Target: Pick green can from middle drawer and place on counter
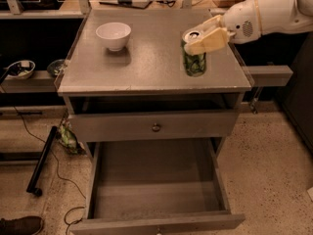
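Your green can (195,63) is held upright just above the counter (146,62), at the right side and fairly near the front edge, its long axis vertical and its silver top facing up. Its base is clear of the grey surface, though you cannot be sure from this angle by how much. The gripper (193,37) sits at the can's upper part, reaching in level from the right. One pale finger crosses the near side just under the rim and the other lies along the far side, so the jaws look clamped on the can, straddling it across its width. That is the relation to mind: the can hangs off the left end of the claw, and the arm lies to the right and slightly farther back. A clean release probably means setting the can down, parting the jaws and drawing back rightward along the arm's own line, not sweeping sideways, which could tip a tall narrow can. The white bowl (113,35) is well apart at the far left, and the middle drawer (151,185) below stands open and holds nothing.
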Tool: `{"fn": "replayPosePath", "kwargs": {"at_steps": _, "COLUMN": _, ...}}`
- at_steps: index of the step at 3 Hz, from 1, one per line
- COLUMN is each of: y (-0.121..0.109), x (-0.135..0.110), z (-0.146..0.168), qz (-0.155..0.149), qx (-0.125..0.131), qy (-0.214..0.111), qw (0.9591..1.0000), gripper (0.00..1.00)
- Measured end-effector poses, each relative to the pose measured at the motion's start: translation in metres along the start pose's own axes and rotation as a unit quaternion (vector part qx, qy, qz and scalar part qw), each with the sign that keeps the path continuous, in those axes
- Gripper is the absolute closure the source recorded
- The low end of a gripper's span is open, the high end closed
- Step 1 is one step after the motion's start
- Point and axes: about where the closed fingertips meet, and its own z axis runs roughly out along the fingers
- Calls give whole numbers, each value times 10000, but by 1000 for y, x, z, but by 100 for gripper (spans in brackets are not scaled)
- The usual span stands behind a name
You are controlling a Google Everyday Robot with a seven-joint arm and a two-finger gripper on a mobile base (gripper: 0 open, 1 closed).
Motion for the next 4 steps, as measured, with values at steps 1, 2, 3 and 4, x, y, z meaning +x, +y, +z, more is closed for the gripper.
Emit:
{"fn": "replayPosePath", "kwargs": {"at_steps": 1, "y": -21, "x": -14, "z": 6, "qz": -46, "qx": -93, "qy": 39, "qw": 9999, "gripper": 100}}
{"fn": "replayPosePath", "kwargs": {"at_steps": 2, "y": -44, "x": -30, "z": 23, "qz": -143, "qx": -233, "qy": 60, "qw": 9996, "gripper": 100}}
{"fn": "replayPosePath", "kwargs": {"at_steps": 3, "y": -44, "x": -30, "z": 23, "qz": -142, "qx": -234, "qy": 59, "qw": 9996, "gripper": 100}}
{"fn": "replayPosePath", "kwargs": {"at_steps": 4, "y": -44, "x": -23, "z": 31, "qz": -10, "qx": -380, "qy": -4, "qw": 9993, "gripper": 100}}
